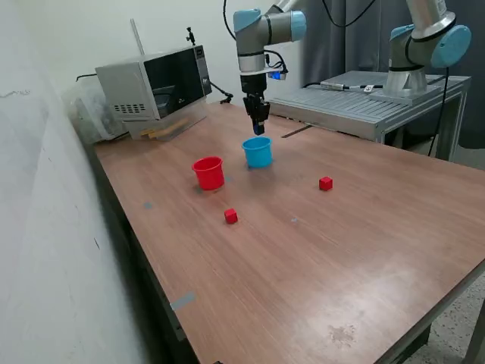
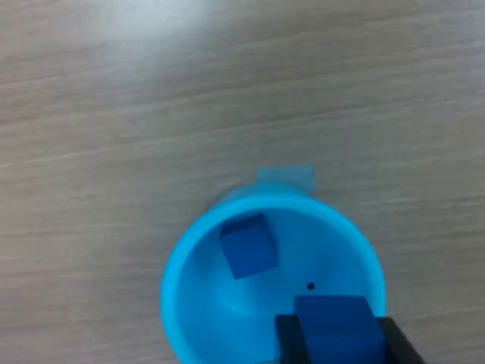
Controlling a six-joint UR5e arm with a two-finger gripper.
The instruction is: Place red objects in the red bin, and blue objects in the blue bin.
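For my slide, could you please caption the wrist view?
Gripper holding a blue cube over the blue cup, another blue cube already inside.

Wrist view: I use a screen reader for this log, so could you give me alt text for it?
Seen from straight above, a light blue cup stands on a wooden table with one dark blue cube inside it. A second dark blue cube is held between the dark jaws of the gripper just over the cup's rim.
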